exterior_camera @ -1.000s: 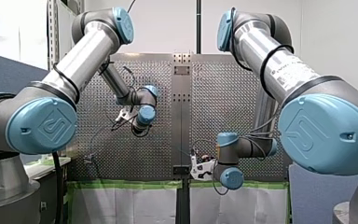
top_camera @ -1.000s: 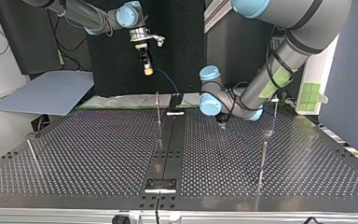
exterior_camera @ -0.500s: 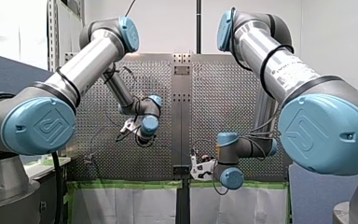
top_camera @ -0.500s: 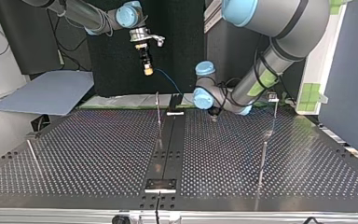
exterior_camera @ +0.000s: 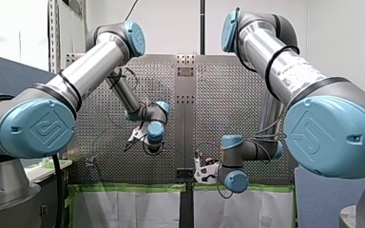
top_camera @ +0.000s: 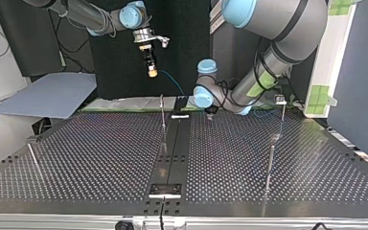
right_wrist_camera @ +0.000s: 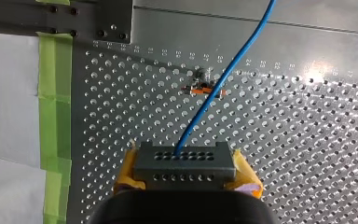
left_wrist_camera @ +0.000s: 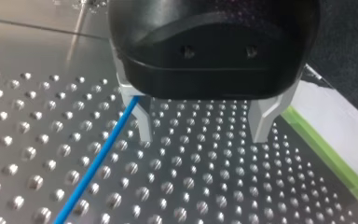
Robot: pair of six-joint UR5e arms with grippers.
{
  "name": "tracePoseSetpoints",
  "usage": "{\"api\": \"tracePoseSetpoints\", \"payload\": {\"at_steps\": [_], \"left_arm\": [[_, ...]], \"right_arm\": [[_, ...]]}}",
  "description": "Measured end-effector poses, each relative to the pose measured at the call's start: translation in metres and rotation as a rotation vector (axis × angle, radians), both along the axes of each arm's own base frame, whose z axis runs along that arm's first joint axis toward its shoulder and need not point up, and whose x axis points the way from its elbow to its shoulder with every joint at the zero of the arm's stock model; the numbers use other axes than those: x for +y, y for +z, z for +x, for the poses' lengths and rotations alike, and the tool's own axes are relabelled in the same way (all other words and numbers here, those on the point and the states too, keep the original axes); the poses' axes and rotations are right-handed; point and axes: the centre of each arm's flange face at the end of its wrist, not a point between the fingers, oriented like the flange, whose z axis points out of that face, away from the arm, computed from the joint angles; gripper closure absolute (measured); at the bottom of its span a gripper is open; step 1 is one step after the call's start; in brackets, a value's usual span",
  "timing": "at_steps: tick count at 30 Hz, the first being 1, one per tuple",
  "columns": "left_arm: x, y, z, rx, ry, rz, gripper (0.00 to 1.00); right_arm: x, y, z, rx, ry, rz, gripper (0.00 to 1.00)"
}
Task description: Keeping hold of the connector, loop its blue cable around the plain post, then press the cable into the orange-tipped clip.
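In the right wrist view my right gripper (right_wrist_camera: 185, 173) is shut with its yellow pads on a grey connector (right_wrist_camera: 182, 158). The blue cable (right_wrist_camera: 214, 88) runs from the connector out over the orange-tipped clip (right_wrist_camera: 200, 89) on the perforated plate. In the top view this gripper (top_camera: 151, 70) hangs high above the table's back edge, and the cable (top_camera: 173, 85) slopes down from it. My left gripper (left_wrist_camera: 203, 137) stands open just above the plate with nothing between its metal fingers (left_wrist_camera: 144, 126). The cable (left_wrist_camera: 93, 168) passes along the outer side of one finger. In the top view my left gripper (top_camera: 210, 113) is low, beside the centre rail.
Thin upright posts stand on the table in the top view: one (top_camera: 162, 114) by the centre rail near the back, two (top_camera: 282, 120) (top_camera: 270, 165) at the right, one (top_camera: 32, 157) at the left. Green tape (right_wrist_camera: 55, 93) lines the plate's edge.
My left arm has swung lower and towards the centre rail, bringing its open gripper close to the cable. My right arm with the connector has not moved.
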Motion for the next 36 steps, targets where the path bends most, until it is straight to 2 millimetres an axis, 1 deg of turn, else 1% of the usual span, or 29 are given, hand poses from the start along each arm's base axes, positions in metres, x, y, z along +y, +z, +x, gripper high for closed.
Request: {"api": "tracePoseSetpoints", "payload": {"at_steps": [5,11,26,36], "left_arm": [[-0.018,-0.007,-0.009,0.011,-0.043,-0.039,0.0],[-0.037,-0.009,-0.019,0.025,-0.092,-0.111,0.0],[-0.062,-0.012,-0.037,0.107,-0.167,-0.278,0.0],[-0.072,-0.014,-0.046,0.175,-0.223,-0.362,0.0]], "right_arm": [[0.0,0.0,0.0,0.001,0.0,0.001,1.0],[0.0,0.0,0.0,0.001,0.0,0.002,1.0],[0.0,0.0,0.0,0.002,-0.001,0.002,1.0],[-0.003,0.0,-0.004,0.006,-0.012,0.008,1.0]]}}
